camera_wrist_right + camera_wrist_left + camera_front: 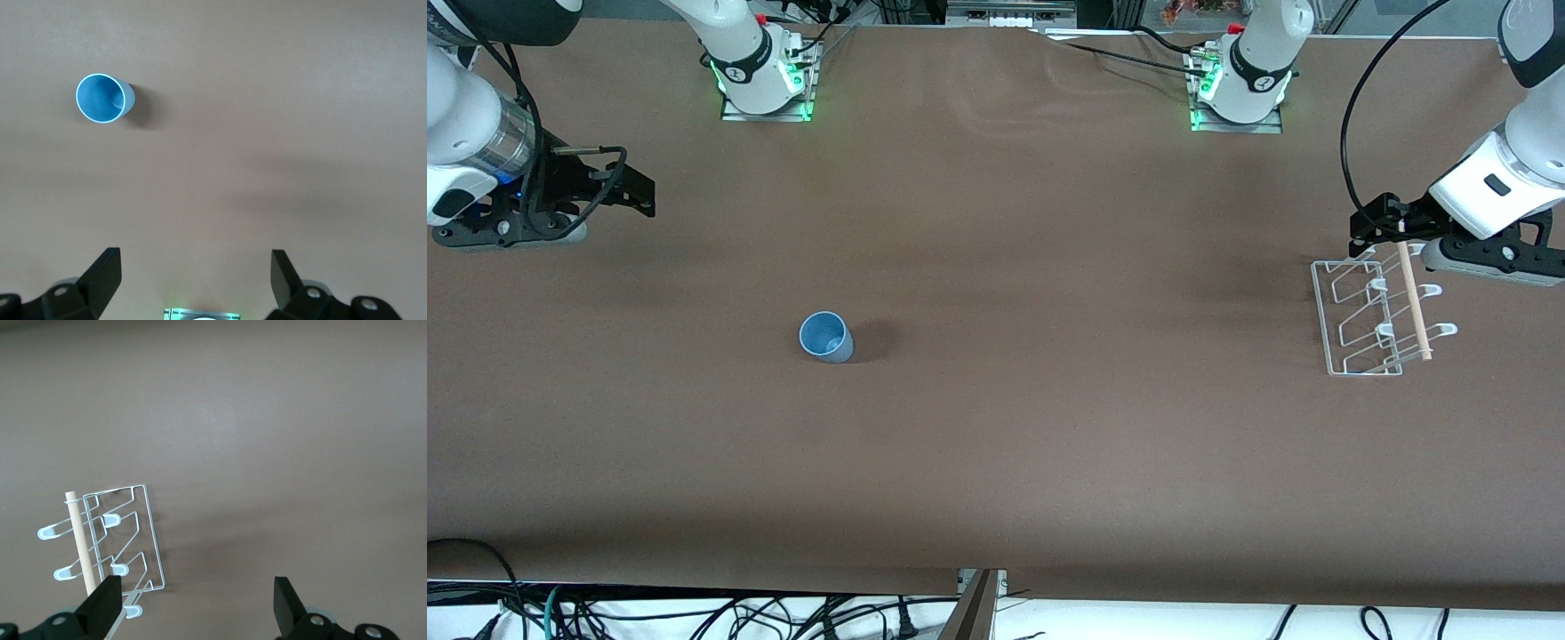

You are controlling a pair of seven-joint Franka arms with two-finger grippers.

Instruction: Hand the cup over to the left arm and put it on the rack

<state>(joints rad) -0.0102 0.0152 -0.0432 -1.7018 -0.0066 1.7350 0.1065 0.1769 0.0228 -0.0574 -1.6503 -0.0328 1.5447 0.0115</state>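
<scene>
Brown paper covers the whole tabletop [996, 462] in front of you, and only two things stand on it. A small light-blue plastic cup [825, 337], tapered and without a handle, stands upright with its mouth open to the ceiling, nearer the right arm's end. Nothing touches it, so you can judge the task as not yet begun.

A small white wire rack [1369, 320] with angled loops and a pale wooden dowel across it sits at the left arm's end of the tabletop, well apart from the cup. That gap is likely why the cup must pass from one arm to the other.

Your right pincer [627, 188], on the arm with the shiny silver wrist band, hangs in the air over bare tabletop at its own end, fingers spread apart and empty. Its wrist camera sees the cup from above.

Your left pincer [1371, 219], on the plain white wrist, waits over the rack's edge, fingers also apart and empty.
</scene>
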